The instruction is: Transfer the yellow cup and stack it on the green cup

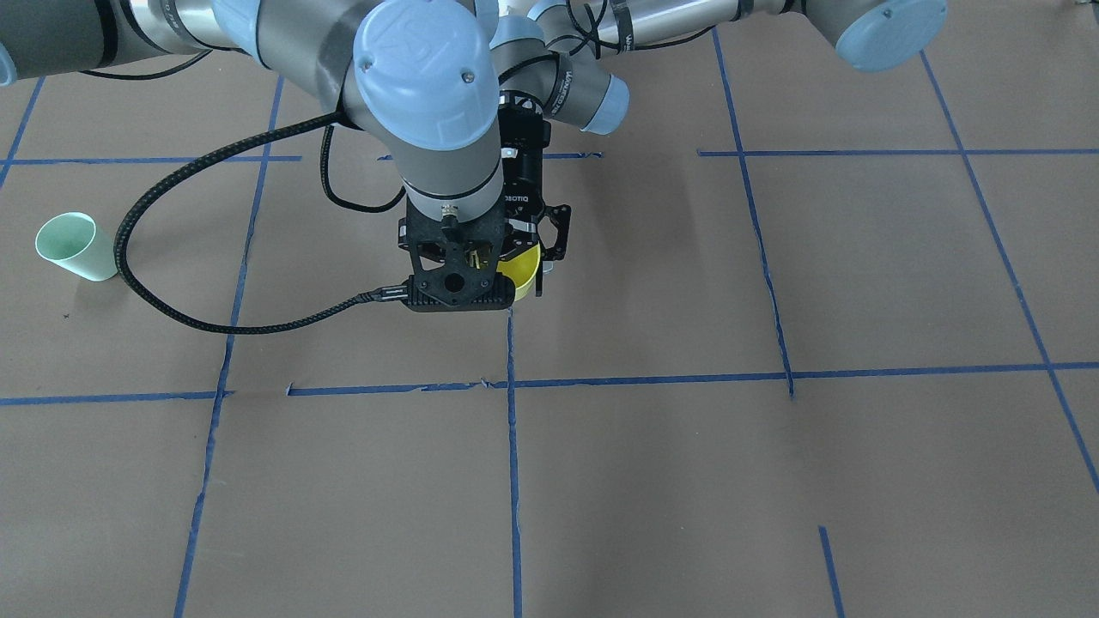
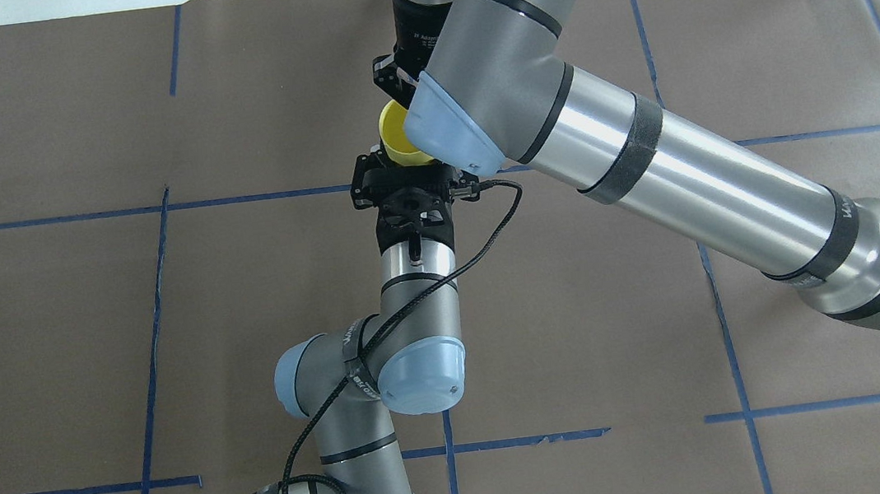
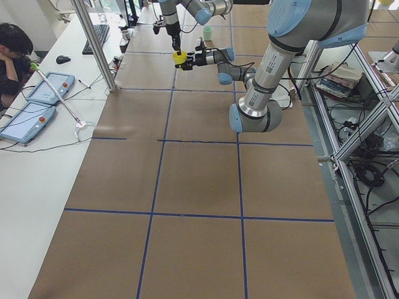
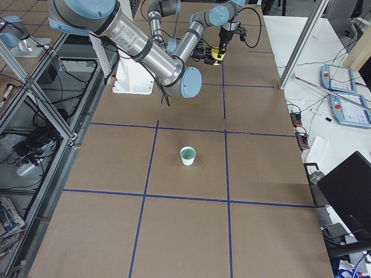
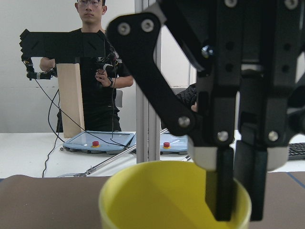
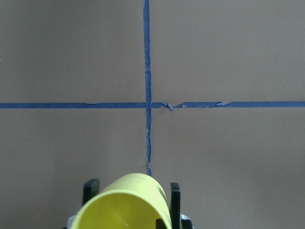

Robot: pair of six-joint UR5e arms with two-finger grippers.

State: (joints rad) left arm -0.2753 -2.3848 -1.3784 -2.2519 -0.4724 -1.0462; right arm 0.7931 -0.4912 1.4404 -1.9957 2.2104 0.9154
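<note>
R gripper (image 5: pixel 236 205) pinches rim wall of yellow cup (image 5: pixel 157 200); L gripper (image 2: pixel 406 169) clamps body; I rate cup light, thin, crushable.

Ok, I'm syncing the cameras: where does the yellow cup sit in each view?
Front-facing: yellow cup near centre.
Overhead: cup upper centre.
Exterior left: cup top centre-left.
Exterior right: cup top centre-right.
Left wrist: cup bottom centre.
Right wrist: cup bottom centre-left.
Landmark: green cup, front-facing and side views.

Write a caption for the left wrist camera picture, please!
Black fingers pinch the rim of the yellow cup, one inside, one outside, with a man in black standing behind.
</note>
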